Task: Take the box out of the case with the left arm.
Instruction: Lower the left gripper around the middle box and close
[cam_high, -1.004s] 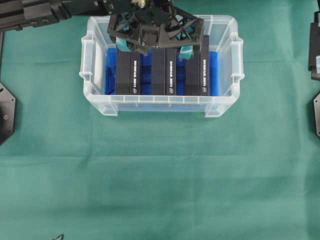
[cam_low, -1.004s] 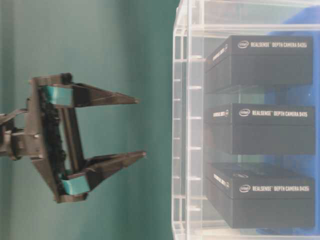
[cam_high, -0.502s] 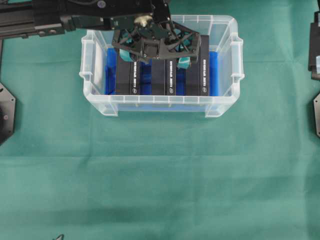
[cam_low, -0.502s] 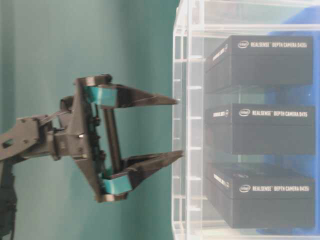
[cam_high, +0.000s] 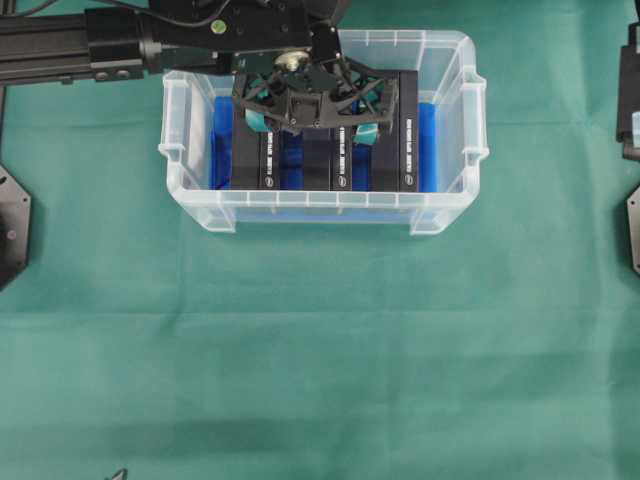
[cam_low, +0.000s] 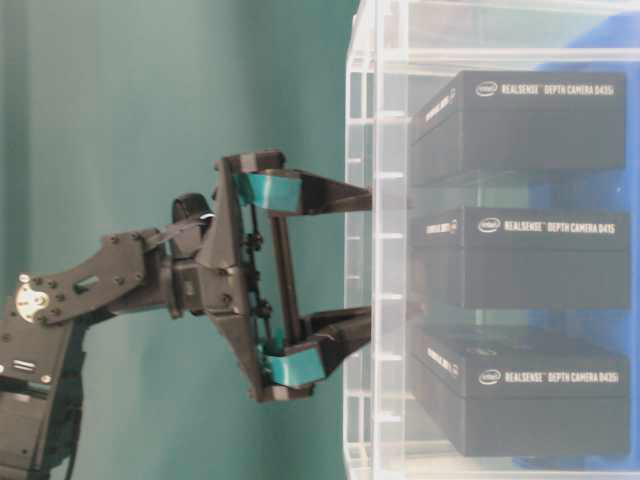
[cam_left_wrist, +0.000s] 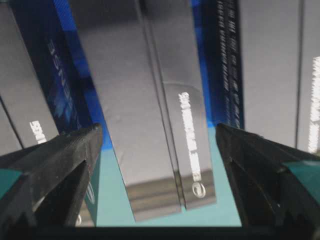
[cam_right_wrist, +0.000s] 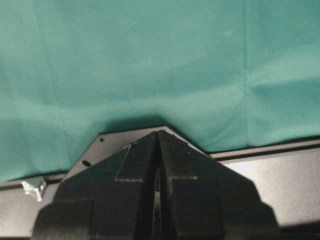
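Overhead view: we see the left gripper (cam_high: 312, 112) over the case (cam_high: 447, 210), fingers (cam_left_wrist: 60, 160) spread wide either side of the middle box (cam_high: 328, 160), gripping nothing. Three boxes stand in a row inside that case. Our right gripper's (cam_right_wrist: 157, 187) fingers are pressed together, well away from the case.

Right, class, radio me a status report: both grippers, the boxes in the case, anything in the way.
Left gripper open over middle black cardboard box. Right gripper shut, parked. Three boxes inside clear plastic case. Neighbouring boxes crowd the fingers.
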